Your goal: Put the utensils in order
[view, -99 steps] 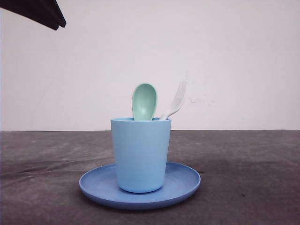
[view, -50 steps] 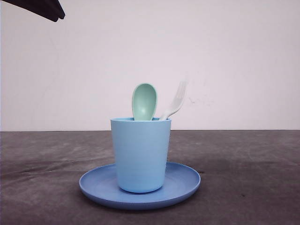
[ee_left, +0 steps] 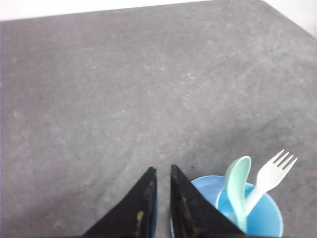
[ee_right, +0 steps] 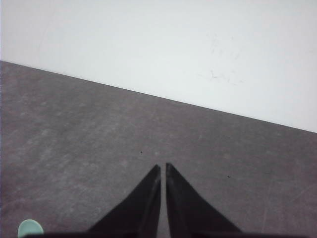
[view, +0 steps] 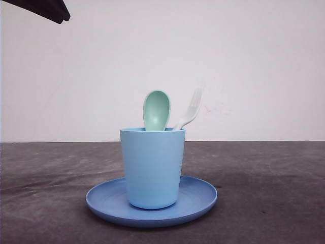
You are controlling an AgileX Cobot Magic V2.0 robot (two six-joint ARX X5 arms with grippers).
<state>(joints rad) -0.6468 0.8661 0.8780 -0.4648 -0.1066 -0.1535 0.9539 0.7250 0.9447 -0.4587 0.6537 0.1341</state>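
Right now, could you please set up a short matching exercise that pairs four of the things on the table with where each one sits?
Things
1. small mint-green plastic spoon
2. small white plastic fork
3. light blue plastic cup
4. round blue plate

Places
A. flat on the dark grey table
B. standing upright on the plate
C. in the cup, leaning out to the right in the front view
D. in the cup, bowl up, near the middle of the rim

Pairs: 1-D, 2-C, 3-B, 4-A
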